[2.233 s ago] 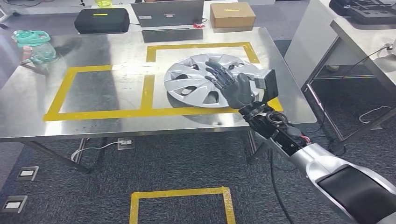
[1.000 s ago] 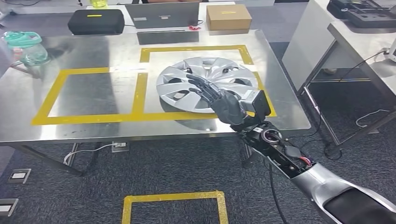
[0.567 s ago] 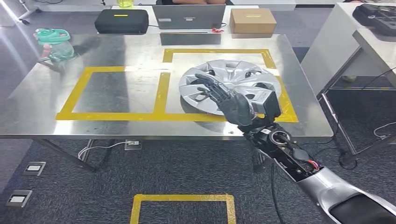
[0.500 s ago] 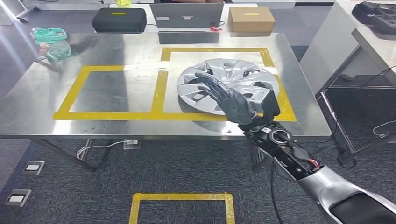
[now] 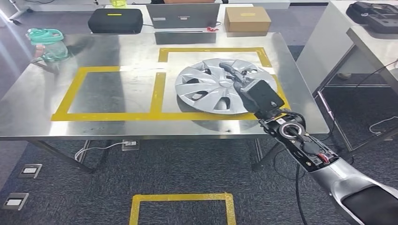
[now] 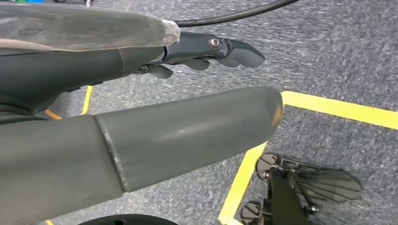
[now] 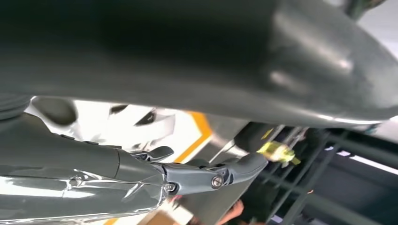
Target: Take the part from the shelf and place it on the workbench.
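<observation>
While looking down from the head view, can see the part [image 5: 213, 86], a round silver wheel cover, lying flat on the shiny metal workbench [image 5: 117, 61]. Sits inside the right one of two yellow tape boxes [image 5: 157, 93] stuck on the top, with its near edge by the front line of tape.

Reaching in from below on the right, the silver right arm [image 5: 338, 180]. At its end the right hand [image 5: 238, 77], high over the right side of the part. Up close in the right wrist view, fingers [image 7: 197, 176] stretched out long with nothing between them, so let go and not holding. Not touching the part, but well above it.

Hanging down over the grey carpet [image 6: 338, 51], the left hand [image 6: 141, 136]. Thumb and fingers straight, nothing in them, so loose too. Under it, a line of yellow floor tape [image 6: 338, 108].

Along the far edge of the workbench, a black case [image 5: 115, 21], a grey laptop [image 5: 183, 16] and a brown cardboard box [image 5: 247, 18], all in a row. Over at the far left corner, a see-through green jug [image 5: 46, 44]. Off to the right, well apart, a white side table [image 5: 328, 42].
</observation>
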Tool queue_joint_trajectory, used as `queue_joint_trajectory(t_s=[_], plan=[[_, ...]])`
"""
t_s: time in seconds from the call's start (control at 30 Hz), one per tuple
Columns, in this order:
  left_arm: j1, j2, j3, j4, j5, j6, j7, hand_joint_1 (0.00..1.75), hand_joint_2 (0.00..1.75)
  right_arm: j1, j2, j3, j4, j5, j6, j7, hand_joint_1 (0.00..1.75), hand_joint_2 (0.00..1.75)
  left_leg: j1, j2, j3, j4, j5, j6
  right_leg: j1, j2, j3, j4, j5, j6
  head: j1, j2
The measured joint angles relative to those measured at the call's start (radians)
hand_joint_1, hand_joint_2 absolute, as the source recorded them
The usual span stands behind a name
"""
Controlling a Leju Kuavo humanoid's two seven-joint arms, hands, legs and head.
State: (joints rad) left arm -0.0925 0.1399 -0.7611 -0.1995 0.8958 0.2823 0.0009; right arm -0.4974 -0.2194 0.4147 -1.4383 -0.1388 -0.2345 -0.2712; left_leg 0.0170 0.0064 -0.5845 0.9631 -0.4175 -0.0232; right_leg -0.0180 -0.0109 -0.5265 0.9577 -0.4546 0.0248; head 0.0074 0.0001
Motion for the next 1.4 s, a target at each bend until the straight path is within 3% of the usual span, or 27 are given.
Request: queue_joint_trajectory(t_s=[0.1,0.17,0.23,0.27,0.3,0.33,0.4,0.47,0.57,0.63,0.73,0.77,0.8,0.83,0.93,1.0,1.07,1.13,1.17,1.23,1.27,1.3,1.33,1.4], plan=[[0.002,0.002,-0.005,0.0,-0.003,-0.005,-0.006,0.0,0.0,0.023,-0.041,-0.032,-0.014,0.029,-0.02,0.034,0.0,0.0,-0.002,-0.005,0.003,-0.004,0.0,0.024,-0.006,0.0,-0.003,0.014,-0.018,0.016,0.01,0.0],[0.002,0.003,-0.011,0.0,-0.005,-0.008,-0.008,0.0,0.0,0.043,-0.07,-0.056,-0.025,0.054,-0.031,0.064,0.0,0.0,-0.002,-0.005,0.006,-0.006,0.001,0.036,-0.008,0.004,-0.043,0.106,-0.074,0.021,0.019,0.0],[0.003,0.005,-0.017,0.0,-0.007,-0.011,-0.011,0.0,0.0,0.069,-0.098,-0.082,-0.037,0.075,-0.04,0.09,0.0,0.0,-0.006,-0.009,0.007,-0.006,-0.001,0.043,-0.006,0.006,-0.106,0.248,-0.137,0.021,0.03,0.0],[0.003,0.005,-0.019,0.0,-0.007,-0.012,-0.011,0.0,0.0,0.083,-0.11,-0.094,-0.043,0.084,-0.043,0.1,0.0,0.0,-0.008,-0.012,0.008,-0.006,-0.002,0.045,-0.005,0.007,-0.129,0.294,-0.148,0.02,0.034,0.0],[0.003,0.005,-0.022,0.0,-0.007,-0.013,-0.012,0.0,0.0,0.095,-0.12,-0.104,-0.048,0.091,-0.045,0.107,0.0,0.0,-0.01,-0.015,0.009,-0.006,-0.003,0.046,-0.003,0.007,-0.134,0.301,-0.139,0.019,0.038,0.0],[0.004,0.005,-0.023,0.0,-0.007,-0.014,-0.012,0.0,0.0,0.104,-0.128,-0.113,-0.054,0.097,-0.045,0.114,0.0,0.0,-0.011,-0.017,0.012,-0.005,-0.004,0.046,-0.002,0.008,-0.121,0.268,-0.111,0.016,0.042,0.0],[0.003,0.005,-0.026,0.0,-0.007,-0.015,-0.014,0.0,0.0,0.114,-0.142,-0.131,-0.064,0.105,-0.046,0.122,0.0,0.0,-0.012,-0.022,0.017,-0.005,-0.007,0.043,0.0,0.015,-0.061,0.134,-0.036,0.007,0.048,0.0],[0.001,0.004,-0.028,0.0,-0.007,-0.017,-0.016,0.0,0.0,0.118,-0.153,-0.147,-0.074,0.114,-0.048,0.132,0.0,0.0,-0.014,-0.027,0.014,-0.003,-0.008,0.036,0.004,0.026,-0.015,0.032,-0.002,0.0,0.049,0.0],[0.001,0.004,-0.032,0.0,-0.007,-0.019,-0.018,0.0,0.0,0.133,-0.166,-0.166,-0.084,0.144,-0.056,0.16,0.0,0.0,-0.014,-0.032,0.007,-0.002,-0.005,0.022,0.006,0.025,-0.001,0.003,-0.002,-0.007,0.046,0.0],[0.002,0.005,-0.035,0.0,-0.007,-0.02,-0.019,0.0,0.0,0.146,-0.177,-0.183,-0.09,0.161,-0.061,0.175,0.0,0.0,-0.015,-0.029,-0.006,0.031,-0.028,0.013,0.0,0.018,0.004,-0.005,0.004,-0.016,0.039,0.0],[0.0,0.007,-0.039,0.0,-0.007,-0.021,-0.019,0.0,0.0,0.158,-0.188,-0.206,-0.095,0.17,-0.064,0.184,0.0,0.0,-0.012,-0.02,-0.095,0.218,-0.119,0.001,0.0,0.008,0.004,-0.009,0.007,-0.024,0.019,0.0],[0.0,0.007,-0.039,0.0,-0.007,-0.021,-0.019,0.0,0.0,0.162,-0.19,-0.21,-0.095,0.171,-0.064,0.185,0.0,0.0,-0.011,-0.018,-0.124,0.274,-0.136,-0.001,0.0,0.006,0.004,-0.009,0.007,-0.025,0.015,0.0],[0.001,0.006,-0.04,0.0,-0.007,-0.021,-0.019,0.0,0.0,0.167,-0.192,-0.213,-0.095,0.173,-0.064,0.187,0.0,0.0,-0.01,-0.016,-0.137,0.298,-0.135,-0.002,0.001,0.004,0.004,-0.009,0.007,-0.025,0.011,0.0],[0.001,0.006,-0.04,0.0,-0.007,-0.021,-0.019,0.0,0.0,0.17,-0.193,-0.215,-0.095,0.177,-0.064,0.19,0.0,0.0,-0.009,-0.015,-0.13,0.28,-0.115,-0.002,0.001,0.002,0.005,-0.009,0.007,-0.025,0.008,0.0],[-0.001,0.009,-0.041,0.0,-0.006,-0.021,-0.018,0.0,0.0,0.174,-0.196,-0.228,-0.1,0.208,-0.069,0.211,0.0,0.0,-0.011,-0.005,-0.029,0.078,-0.022,0.008,0.003,0.0,0.007,-0.008,0.004,-0.02,0.001,0.0],[-0.002,0.011,-0.041,0.0,-0.005,-0.021,-0.016,0.0,0.0,0.184,-0.206,-0.243,-0.103,0.227,-0.073,0.231,0.0,0.0,-0.015,0.0,0.01,-0.001,-0.003,0.017,0.008,-0.003,0.007,-0.007,0.0,-0.012,0.0,0.0],[-0.002,0.011,-0.041,0.0,-0.002,-0.021,-0.013,0.0,0.0,0.199,-0.221,-0.266,-0.105,0.24,-0.076,0.247,0.0,0.0,-0.018,-0.004,0.013,-0.011,-0.003,0.027,0.008,-0.009,0.009,-0.008,-0.003,0.0,0.004,0.0],[0.0,0.01,-0.042,0.0,-0.001,-0.021,-0.012,0.0,0.0,0.214,-0.237,-0.292,-0.106,0.247,-0.078,0.257,0.0,0.0,-0.017,-0.008,0.017,-0.018,0.0,0.038,0.003,-0.006,0.0,0.014,-0.023,0.01,0.007,0.0],[0.0,0.009,-0.043,0.0,-0.001,-0.02,-0.013,0.0,0.0,0.221,-0.245,-0.306,-0.106,0.25,-0.078,0.262,0.0,0.0,-0.015,-0.009,0.019,-0.021,0.001,0.044,0.002,-0.003,-0.017,0.054,-0.049,0.014,0.011,0.0],[0.0,0.009,-0.044,0.0,-0.002,-0.019,-0.017,0.0,0.0,0.234,-0.261,-0.334,-0.105,0.253,-0.079,0.273,0.0,0.0,-0.014,-0.011,0.021,-0.022,0.001,0.05,0.0,0.004,-0.077,0.187,-0.116,0.021,0.021,0.0],[0.0,0.009,-0.045,0.0,-0.003,-0.019,-0.019,0.0,0.0,0.241,-0.268,-0.347,-0.105,0.254,-0.079,0.279,0.0,0.0,-0.014,-0.012,0.021,-0.022,0.0,0.052,0.0,0.005,-0.107,0.252,-0.14,0.023,0.026,0.0],[0.0,0.009,-0.046,0.0,-0.003,-0.019,-0.02,0.0,0.0,0.249,-0.274,-0.358,-0.104,0.254,-0.079,0.284,0.0,0.0,-0.014,-0.015,0.022,-0.022,0.0,0.052,-0.001,0.006,-0.125,0.289,-0.146,0.026,0.029,0.0],[0.0,0.008,-0.047,0.0,-0.004,-0.019,-0.02,0.0,0.0,0.256,-0.28,-0.369,-0.103,0.253,-0.079,0.288,0.0,0.0,-0.014,-0.017,0.023,-0.021,-0.001,0.052,-0.002,0.006,-0.126,0.286,-0.131,0.028,0.032,0.0],[0.0,0.005,-0.048,0.0,-0.004,-0.02,-0.02,0.0,0.0,0.264,-0.293,-0.39,-0.102,0.25,-0.079,0.292,0.0,0.0,-0.014,-0.024,0.026,-0.018,-0.004,0.047,-0.006,0.008,-0.077,0.173,-0.059,0.03,0.04,0.0]])
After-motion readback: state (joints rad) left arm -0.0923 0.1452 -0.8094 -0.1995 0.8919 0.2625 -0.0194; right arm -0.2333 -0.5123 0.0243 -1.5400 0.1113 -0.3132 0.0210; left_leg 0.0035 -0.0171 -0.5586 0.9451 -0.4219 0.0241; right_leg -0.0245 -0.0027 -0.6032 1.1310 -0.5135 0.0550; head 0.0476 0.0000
